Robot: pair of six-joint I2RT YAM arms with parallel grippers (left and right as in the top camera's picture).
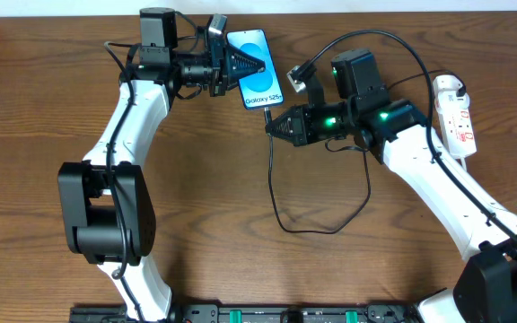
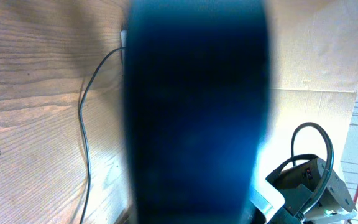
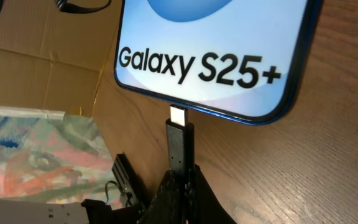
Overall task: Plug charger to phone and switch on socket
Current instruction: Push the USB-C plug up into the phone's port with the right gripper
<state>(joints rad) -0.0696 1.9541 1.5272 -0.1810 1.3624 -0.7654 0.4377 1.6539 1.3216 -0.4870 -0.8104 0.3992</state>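
Observation:
The phone (image 1: pixel 260 76) is held tilted above the table's back middle, its blue screen reading "Galaxy S25+". My left gripper (image 1: pixel 243 66) is shut on its upper part; in the left wrist view the phone (image 2: pixel 197 112) is a dark blue blur hiding the fingers. My right gripper (image 1: pixel 275 126) is shut on the charger's black connector (image 3: pixel 180 146). The connector's silver tip (image 3: pixel 178 116) meets the phone's bottom edge (image 3: pixel 229 111). The black cable (image 1: pixel 317 229) loops toward the front. The white socket strip (image 1: pixel 456 112) lies at the far right.
The charger cable also shows in the left wrist view (image 2: pixel 84 124), running across the wood. The right arm's body (image 2: pixel 309 186) shows behind the phone. Cardboard (image 3: pixel 36 68) and a painted sheet (image 3: pixel 36 162) lie past the table edge.

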